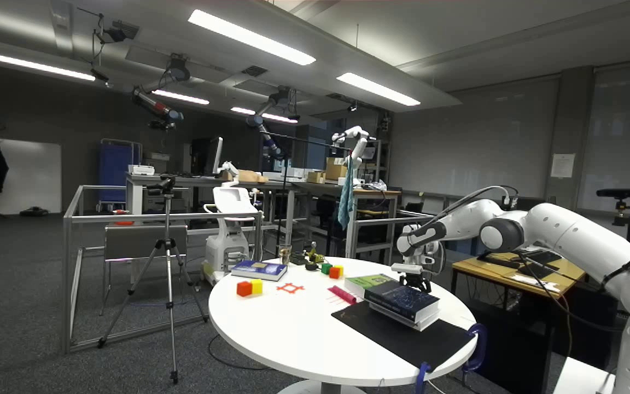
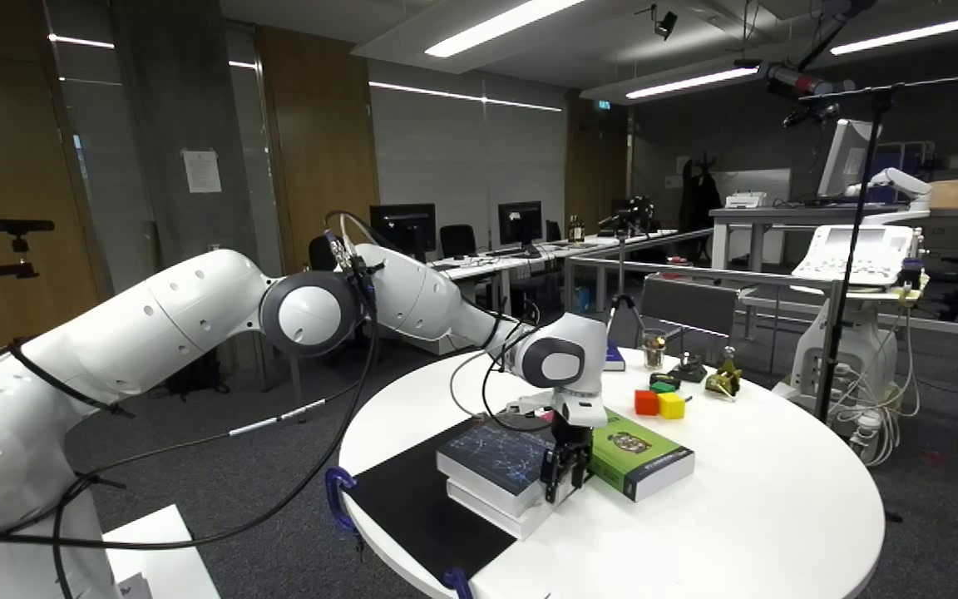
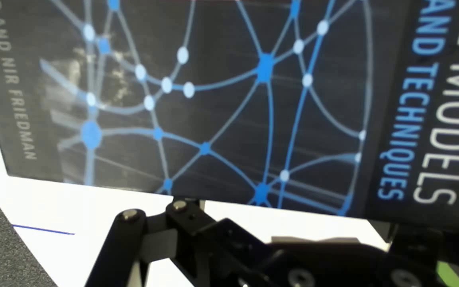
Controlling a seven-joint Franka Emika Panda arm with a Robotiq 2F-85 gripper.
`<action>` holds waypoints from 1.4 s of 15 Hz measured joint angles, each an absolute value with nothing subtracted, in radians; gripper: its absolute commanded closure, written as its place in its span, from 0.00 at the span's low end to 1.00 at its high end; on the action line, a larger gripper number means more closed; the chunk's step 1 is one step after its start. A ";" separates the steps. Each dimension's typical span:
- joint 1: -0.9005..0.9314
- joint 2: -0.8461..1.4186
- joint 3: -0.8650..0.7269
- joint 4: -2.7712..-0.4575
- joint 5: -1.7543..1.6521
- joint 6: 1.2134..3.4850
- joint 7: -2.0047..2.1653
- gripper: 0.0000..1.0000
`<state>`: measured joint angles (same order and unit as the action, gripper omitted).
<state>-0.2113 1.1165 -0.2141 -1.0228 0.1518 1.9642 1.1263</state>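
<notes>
Black and spread apart, the claw (image 2: 565, 487) stands just beside the dark book (image 2: 494, 456), already piled on another book (image 2: 491, 513) over the black mat (image 2: 412, 491) but seemingly not gripped, with the green book (image 2: 633, 448) nearby.

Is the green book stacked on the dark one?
No, the green book lies on the table beside the dark book in an exterior view.

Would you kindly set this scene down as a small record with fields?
Gripper: jaws apart, beside the dark book; contact unclear
Dark book: stacked on another book
Table: white, round
Green book: flat, near the dark book
Black mat: running under both stacked books
Blocks: red, yellow, green
Clamps: blue, at the table's rim
</notes>
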 measured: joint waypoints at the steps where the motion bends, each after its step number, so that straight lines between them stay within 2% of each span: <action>1: -0.210 1.117 -0.214 -1.023 0.152 1.965 1.121 0.00; 11: -0.189 1.111 -0.214 -1.085 0.152 2.048 1.088 0.00; 21: -0.141 1.019 -0.215 -1.264 0.154 2.191 1.099 0.00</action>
